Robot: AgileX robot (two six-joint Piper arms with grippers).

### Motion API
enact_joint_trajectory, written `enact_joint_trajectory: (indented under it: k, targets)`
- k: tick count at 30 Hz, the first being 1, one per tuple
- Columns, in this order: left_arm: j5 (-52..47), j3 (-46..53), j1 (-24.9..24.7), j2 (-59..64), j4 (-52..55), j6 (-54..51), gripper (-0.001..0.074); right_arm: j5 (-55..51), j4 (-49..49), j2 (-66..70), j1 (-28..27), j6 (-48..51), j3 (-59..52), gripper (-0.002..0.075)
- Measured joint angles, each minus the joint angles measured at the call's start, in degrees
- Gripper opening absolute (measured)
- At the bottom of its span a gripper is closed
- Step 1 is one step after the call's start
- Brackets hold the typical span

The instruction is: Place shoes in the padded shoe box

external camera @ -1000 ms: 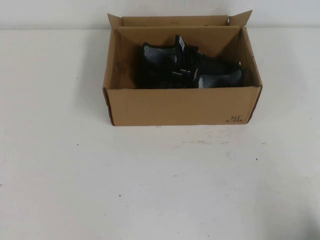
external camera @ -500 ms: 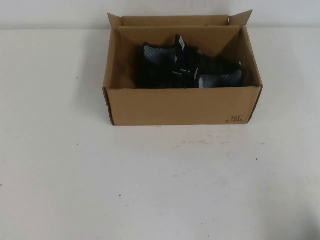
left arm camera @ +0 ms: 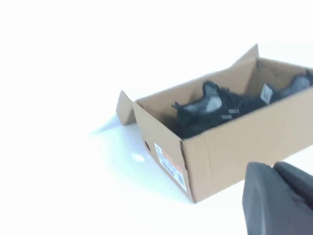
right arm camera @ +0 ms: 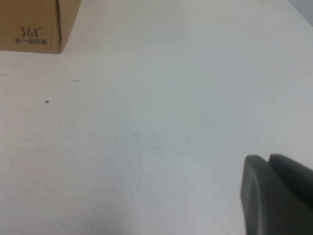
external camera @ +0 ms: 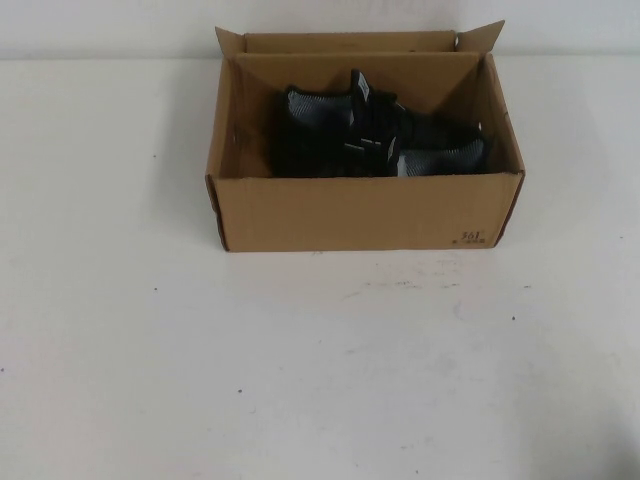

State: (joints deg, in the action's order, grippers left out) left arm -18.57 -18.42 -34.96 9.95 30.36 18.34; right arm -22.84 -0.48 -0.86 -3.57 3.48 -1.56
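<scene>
The brown cardboard shoe box [external camera: 360,212] stands open at the back middle of the white table. Both black knit shoes [external camera: 375,135] lie inside it, grey-white linings showing. In the left wrist view the box [left arm camera: 234,142] and the shoes [left arm camera: 215,105] show from its left end. In the right wrist view only the box's corner with the dark printed mark [right arm camera: 32,27] shows. Neither arm is in the high view. My left gripper [left arm camera: 274,169] is shut and empty, off the box's near side. My right gripper [right arm camera: 269,159] is shut and empty over bare table.
The white table [external camera: 300,360] stretches wide in front of the box and to both sides. A white label [left arm camera: 171,165] is stuck on the box's left end. A wall runs behind the box.
</scene>
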Motion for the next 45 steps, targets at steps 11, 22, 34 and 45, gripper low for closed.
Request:
enact_joint_trajectory:
  k: [11,22,34,45]
  targets:
    - [28.7,16.7,25.6,-2.2,-22.8,-20.7,-0.0003,0.0,0.0,0.0,0.0,0.0,0.0,-0.0008]
    - [8.3,19.9,31.2,-10.5,-27.0,-12.9,-0.0003,0.0,0.0,0.0,0.0,0.0,0.0,-0.0008]
    - [-2.7,20.0,31.2,-10.5,-29.3,-12.9,-0.0003,0.0,0.0,0.0,0.0,0.0,0.0,-0.0008]
    - [-2.7,20.0,31.2,-10.6,-29.3,-12.9,-0.0004,0.0,0.0,0.0,0.0,0.0,0.0,-0.0008]
